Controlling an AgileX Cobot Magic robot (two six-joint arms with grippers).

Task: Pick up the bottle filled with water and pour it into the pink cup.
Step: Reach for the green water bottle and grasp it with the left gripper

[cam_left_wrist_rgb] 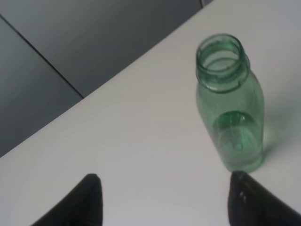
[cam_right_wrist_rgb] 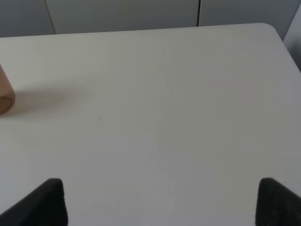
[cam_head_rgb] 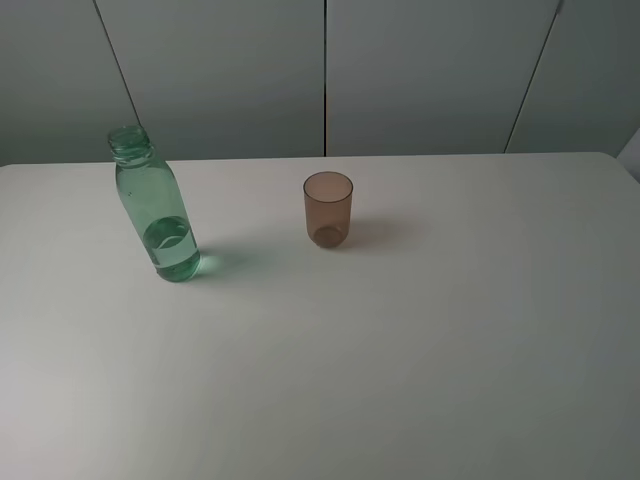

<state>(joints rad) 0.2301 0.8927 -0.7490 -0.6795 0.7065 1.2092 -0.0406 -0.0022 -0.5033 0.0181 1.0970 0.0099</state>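
Left wrist view: the left gripper (cam_left_wrist_rgb: 164,203) is seen with its two dark fingertips (cam_left_wrist_rgb: 91,197) spread apart and nothing between them. The bottle (cam_left_wrist_rgb: 230,108) is not gripped. It stands upright just ahead of one fingertip rather than centred in the gap, and whether that fingertip touches its base cannot be told. In the right wrist view the right gripper (cam_right_wrist_rgb: 162,203) is likewise held wide and empty, and it is well apart from the bottle. Only an edge of the pink cup (cam_right_wrist_rgb: 4,96) is caught in that view.

Neither gripper is shown in the exterior high view. There the bottle (cam_head_rgb: 155,210) is seen capless and partly filled, with water in roughly its lower part. The pink cup (cam_head_rgb: 328,208) stands upright well apart from the bottle, on the right arm's side of it, and both rest on the white table (cam_head_rgb: 420,360).

The task is judged to be at its very start. The bottle has not been grasped or lifted, no pouring is under way, and the cup appears empty. Centring the gap on the bottle, closing, lifting, carrying and tipping are all left to be done.

No brand, label or writing can be read on the bottle, the cup or the table.
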